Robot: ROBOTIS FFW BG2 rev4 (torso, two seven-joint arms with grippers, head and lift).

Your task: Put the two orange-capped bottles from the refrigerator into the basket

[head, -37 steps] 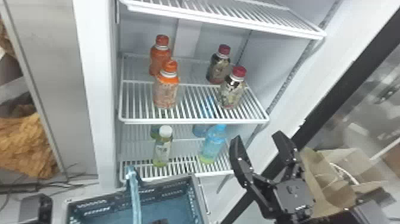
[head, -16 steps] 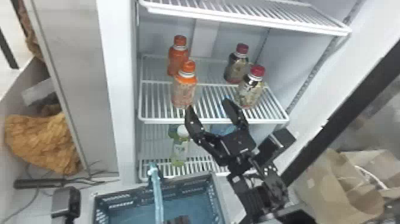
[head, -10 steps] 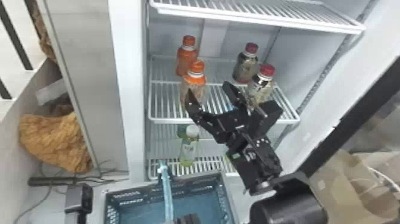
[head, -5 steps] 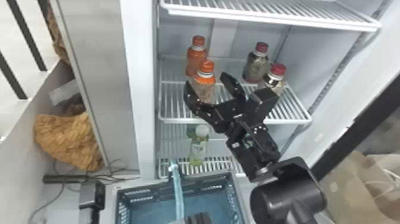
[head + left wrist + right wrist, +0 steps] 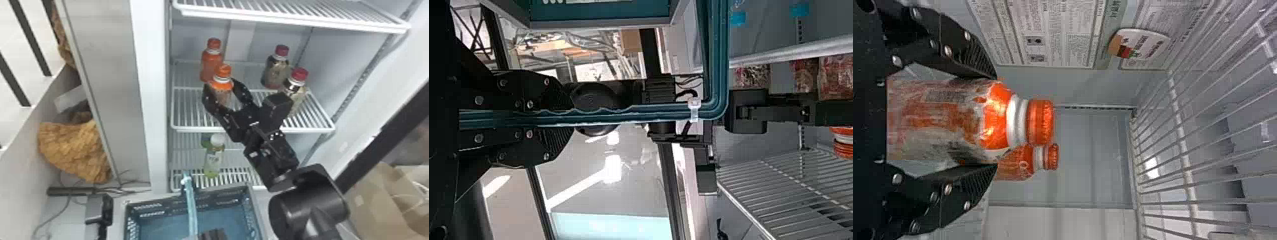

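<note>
The right gripper is around the front orange-capped bottle, which stands upright on the middle wire shelf. In the right wrist view, the right gripper is shut on that bottle's body, a finger against either side. Behind it stands the second orange-capped bottle, partly hidden in the right wrist view. Low in the head view, the left gripper is beside the handle of the blue basket; in its wrist view, the left gripper is shut on the handle.
Two red-capped bottles stand right of the orange ones, the front one partly behind the right arm. A green bottle is on the shelf below. The upper shelf overhangs; the fridge's left edge borders the space.
The right gripper has come left and inward to the front orange-capped bottle, and its fingers have closed around it. The head view has shifted, so the fridge and basket appear farther right.
</note>
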